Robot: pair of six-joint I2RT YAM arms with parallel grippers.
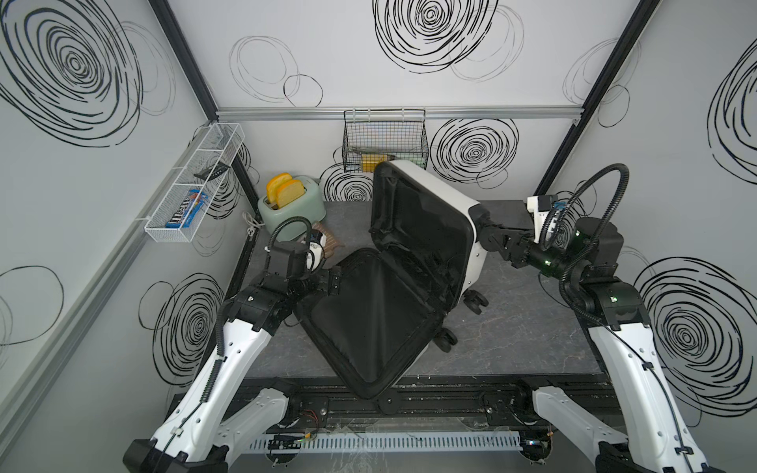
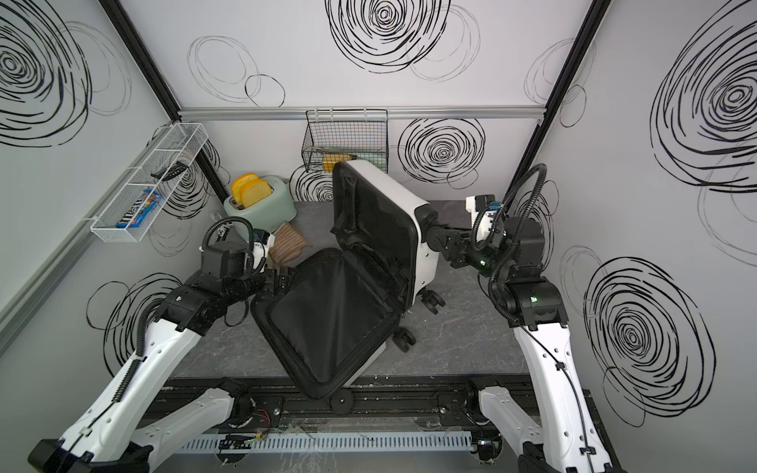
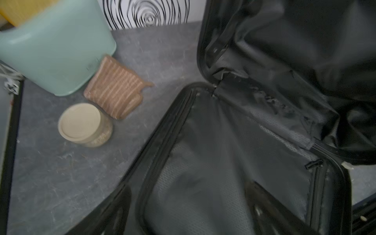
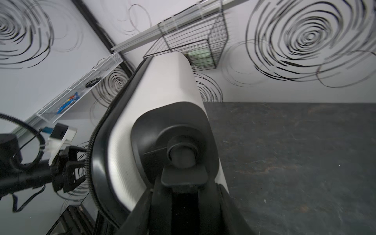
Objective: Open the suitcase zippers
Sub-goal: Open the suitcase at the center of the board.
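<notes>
Closest to the lens, the left arm (image 1: 229,360) climbs from the lower left of the frame in both top views. Its left end effector (image 1: 334,281) hovers at centre left with jaws spread wide, gripping nothing, just beside the upper left corner of the flat shell half. Centre frame holds the suitcase (image 1: 440,190), unzipped and splayed on the grey counter (image 1: 532,327). One half lies flat, black lining up, its near corner past the counter's front edge; the other stands tilted behind it, white shell facing right. The zippers (image 3: 173,126) show as a black band round each open rim; I can make out a small black pull in the left wrist view. Right of centre, the right end effector (image 1: 487,239) is clamped on the suitcase at a black wheel (image 4: 183,154) on the raised half's right corner, its fingers (image 4: 160,203) flanking that wheel in the right wrist view.
</notes>
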